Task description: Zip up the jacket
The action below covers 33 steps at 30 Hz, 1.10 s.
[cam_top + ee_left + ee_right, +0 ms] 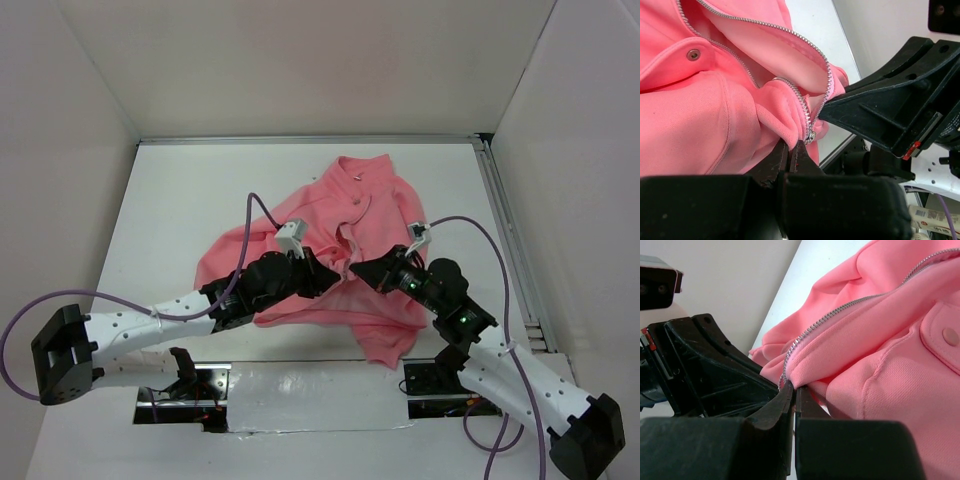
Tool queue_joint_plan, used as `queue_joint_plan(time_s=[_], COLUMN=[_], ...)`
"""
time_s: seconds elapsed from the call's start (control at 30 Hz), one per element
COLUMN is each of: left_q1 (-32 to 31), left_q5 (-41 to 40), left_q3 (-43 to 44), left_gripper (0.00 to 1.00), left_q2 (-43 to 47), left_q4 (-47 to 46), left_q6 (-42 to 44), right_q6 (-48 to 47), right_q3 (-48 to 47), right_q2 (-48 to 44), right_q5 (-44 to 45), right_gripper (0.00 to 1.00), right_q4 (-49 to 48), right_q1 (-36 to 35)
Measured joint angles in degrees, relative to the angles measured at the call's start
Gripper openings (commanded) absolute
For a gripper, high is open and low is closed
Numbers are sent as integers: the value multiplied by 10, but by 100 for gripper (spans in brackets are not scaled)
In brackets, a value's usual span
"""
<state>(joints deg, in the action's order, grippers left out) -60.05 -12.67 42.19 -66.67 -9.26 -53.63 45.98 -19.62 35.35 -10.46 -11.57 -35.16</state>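
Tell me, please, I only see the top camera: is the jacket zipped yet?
Observer: No. The left wrist camera shows the jacket with its two rows of zipper teeth apart.
Operator: What's grabbing it on the left?
Observer: The left claw is shut, pinching the fabric beside the zipper's metal end.
Operator: And on the right?
Observer: The right claw is shut too, pinching the fabric edge where its zipper row ends.
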Motion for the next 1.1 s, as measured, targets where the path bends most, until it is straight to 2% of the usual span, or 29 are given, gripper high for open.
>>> queue_joint_plan(time_s=[0.2,0.33,0.4,0.5,0.57,0.6,0.7,0.8,0.97,1.07,1.1], left_q1=[0,-1,-1,-3,-3,-4,-4,-4,-5,-5,-5], left_q5=[9,1,-2,-3,-4,-4,-3,-3,-8,-12,-13], left_q3=[5,30,50,77,83,84,84,84,90,96,99], left_gripper=[0,0,0,0,0,0,0,0,0,0,0], left_q2=[0,-5,-17,-38,-43,-43,-43,-43,-43,-43,-43], left_q4=[10,52,86,127,140,143,148,158,171,175,178], left_q6=[-3,-2,-1,-1,-1,-1,-1,-2,-2,-2,-3], right_q6=[-36,-57,-67,-82,-90,-94,-101,-104,-90,-76,-70], right_q3=[-55,-80,-83,-100,-113,-118,-134,-157,-187,-186,-182], right_q2=[7,29,33,43,51,53,63,76,86,77,69], right_q5=[-55,-52,-33,-2,22,33,69,113,196,224,232], right_gripper=[0,19,22,42,48,57,71,79,84,78,71], right_q4=[85,124,136,172,190,196,220,251,312,332,331], right_q1=[18,6,-8,-35,-54,-64,-89,-114,-180,-221,-236])
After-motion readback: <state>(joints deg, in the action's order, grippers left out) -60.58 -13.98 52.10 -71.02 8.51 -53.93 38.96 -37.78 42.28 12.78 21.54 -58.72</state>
